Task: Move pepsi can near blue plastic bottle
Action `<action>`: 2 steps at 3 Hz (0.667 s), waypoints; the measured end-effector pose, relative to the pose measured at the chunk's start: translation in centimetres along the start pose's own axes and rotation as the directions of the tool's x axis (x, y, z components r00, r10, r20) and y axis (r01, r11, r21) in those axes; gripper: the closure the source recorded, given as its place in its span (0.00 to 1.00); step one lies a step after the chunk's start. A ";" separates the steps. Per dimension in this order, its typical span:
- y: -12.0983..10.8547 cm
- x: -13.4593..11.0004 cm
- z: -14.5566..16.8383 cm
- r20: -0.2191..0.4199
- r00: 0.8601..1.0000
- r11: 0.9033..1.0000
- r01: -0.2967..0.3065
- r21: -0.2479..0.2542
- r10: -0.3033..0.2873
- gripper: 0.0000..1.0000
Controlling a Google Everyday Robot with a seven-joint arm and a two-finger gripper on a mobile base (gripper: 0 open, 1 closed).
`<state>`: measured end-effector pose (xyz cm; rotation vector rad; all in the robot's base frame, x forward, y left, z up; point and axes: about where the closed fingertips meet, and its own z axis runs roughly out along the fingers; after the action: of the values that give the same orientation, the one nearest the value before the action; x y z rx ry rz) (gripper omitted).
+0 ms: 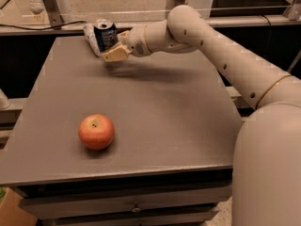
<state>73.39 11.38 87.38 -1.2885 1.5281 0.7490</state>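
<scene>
Gripper at the table's far edge, fingers around the pepsi can, just beside the blue plastic bottle.

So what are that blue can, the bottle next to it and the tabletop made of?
The pepsi can looks like painted metal, given its shiny silver top. The blue plastic bottle beside it seems thin, crinkled clear plastic. The table is matte grey, perhaps laminate. The gripper is closed on the can at the table's far edge.

Lab-like workspace, this was: plain grey flat-topped table, metal frame rails behind, tan two-finger gripper at the far edge clamping the dark blue pepsi can
</scene>
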 end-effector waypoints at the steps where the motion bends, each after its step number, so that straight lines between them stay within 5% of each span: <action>1: -2.0 1.4 0.3 -0.053 0.999 0.999 0.018 0.050 -0.015 1.00; 2: -3.8 3.2 -1.2 -0.086 0.996 0.995 0.024 0.096 -0.015 1.00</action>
<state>76.76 8.16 85.32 -1.2748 1.5982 0.6061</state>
